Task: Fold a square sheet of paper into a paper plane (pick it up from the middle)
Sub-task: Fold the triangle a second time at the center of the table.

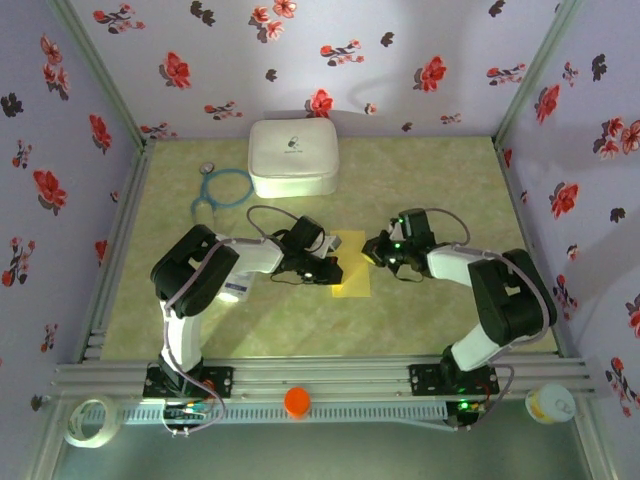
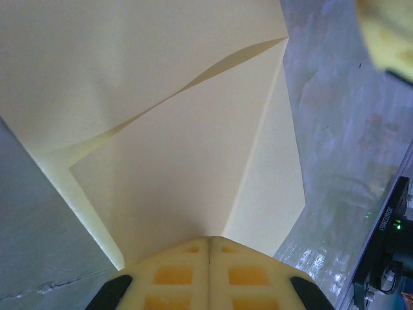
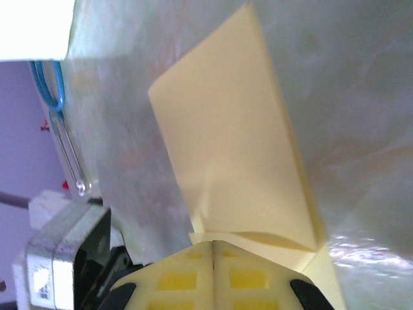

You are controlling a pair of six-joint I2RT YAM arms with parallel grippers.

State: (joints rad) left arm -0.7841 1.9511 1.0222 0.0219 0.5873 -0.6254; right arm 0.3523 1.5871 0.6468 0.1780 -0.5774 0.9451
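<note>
Paper, a part-folded yellow sheet (image 1: pixel 352 272), lies mid-counter (image 1: pixel 460 190) between my two arms. My left jaws and right jaws are each closed flat, the right just off the paper's edge, the left at the paper, probably to steady one flap while a crease sets.

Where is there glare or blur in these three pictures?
Top external: soft overall, a bright wash on the wall above the white case. Left wrist: yellow paper sharp, a blurred yellow shape top right, sheen on the table. Right wrist: the case blown out white top left, glare on the table lower right.
</note>
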